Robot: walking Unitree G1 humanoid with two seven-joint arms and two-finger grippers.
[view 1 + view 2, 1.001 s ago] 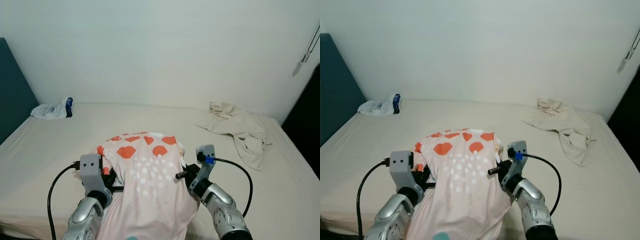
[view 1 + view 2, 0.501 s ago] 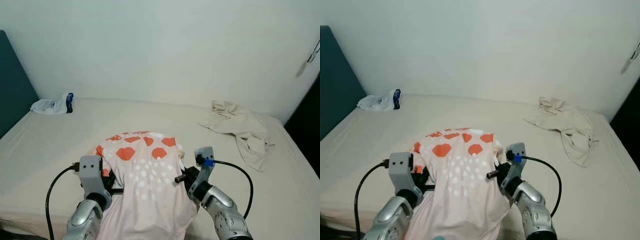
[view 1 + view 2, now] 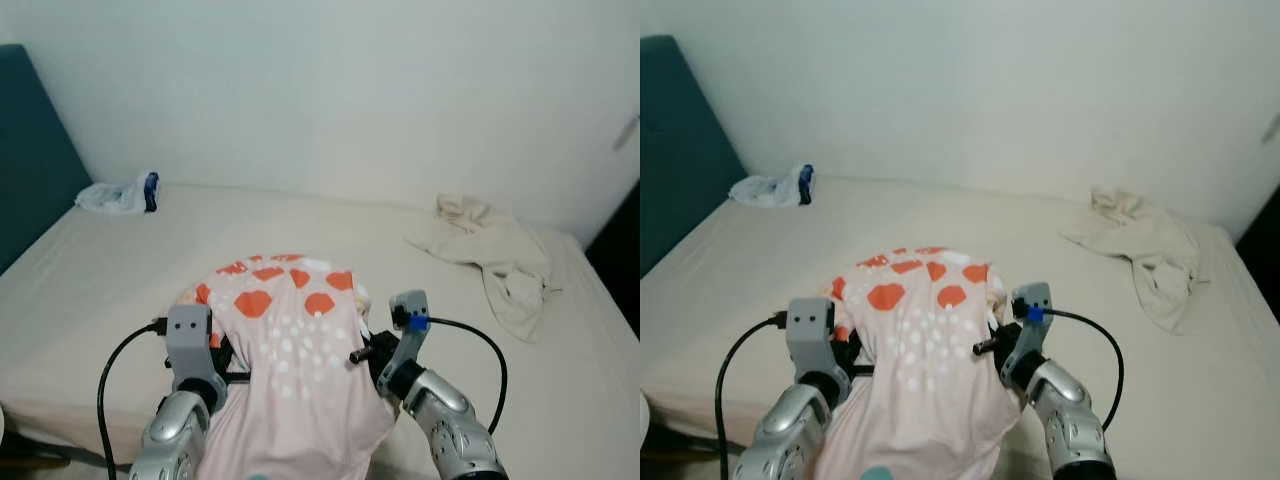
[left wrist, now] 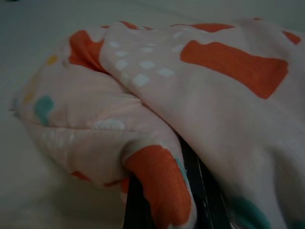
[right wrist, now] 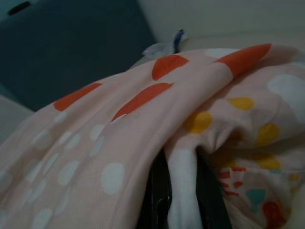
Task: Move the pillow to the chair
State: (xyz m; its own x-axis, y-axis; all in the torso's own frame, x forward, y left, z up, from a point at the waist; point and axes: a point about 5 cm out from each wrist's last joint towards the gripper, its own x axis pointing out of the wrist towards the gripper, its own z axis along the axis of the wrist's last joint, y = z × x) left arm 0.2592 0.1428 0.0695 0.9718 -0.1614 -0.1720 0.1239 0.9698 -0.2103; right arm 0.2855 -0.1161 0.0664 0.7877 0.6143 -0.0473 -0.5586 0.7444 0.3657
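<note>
Pillow (image 3: 290, 350) (pink, orange-spotted) between both arms, left gripper (image 4: 164, 200) and right gripper (image 5: 183, 191) each pinching its fabric

Head stereo pair: looks forward and down over the bed (image 3: 90, 290) toward the far wall (image 3: 330, 90); both eyes share pillow (image 3: 290, 350), arms, bed. Wrist cameras: each very close, looking along its jaws into pillow fabric from opposite sides.
</note>
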